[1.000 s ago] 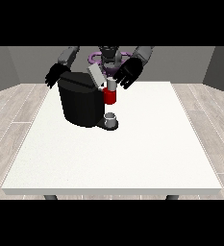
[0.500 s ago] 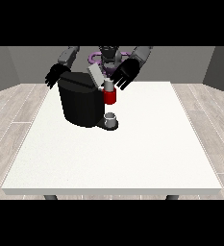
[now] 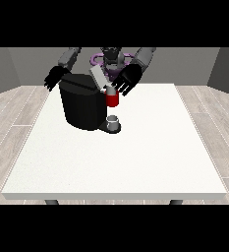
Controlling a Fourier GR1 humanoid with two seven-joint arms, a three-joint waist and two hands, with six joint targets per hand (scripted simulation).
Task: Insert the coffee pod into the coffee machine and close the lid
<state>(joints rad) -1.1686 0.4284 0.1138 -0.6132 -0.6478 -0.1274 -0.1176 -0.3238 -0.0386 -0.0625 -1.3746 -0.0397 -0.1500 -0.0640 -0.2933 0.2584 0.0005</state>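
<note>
Black coffee machine (image 3: 84,106) on the white counter (image 3: 135,157), toward the far side and a bit to the view's left. Grey lid (image 3: 97,78) up and tilted, not shut yet. Red holder (image 3: 112,100) at the front of the machine, with a small grey thing on top that looks like the coffee pod (image 3: 109,90). Seems to be still going into the holder, but too small to be sure. Little grey cup (image 3: 113,121) on the base just below.

Hand at the view's right (image 3: 126,81) just above and beside the pod, fingers around it, lowering it into the red holder. Hand at the view's left (image 3: 53,78) behind the machine's far corner, fingers loose and open, apart from the machine.

Probably time to finish seating the pod and let it go, then close the lid. To do it well: bring the flat fingers of the hand at the view's right over the top of the lid and push it down slowly toward the red holder. Push from above, not from the side, so the machine does not slide. Check first that the pod sits straight, or the lid may catch on it.

Lots of open counter in front and to the view's right. Machine close to the far edge, so no hard shoving backward. Keep away from the cup below.
</note>
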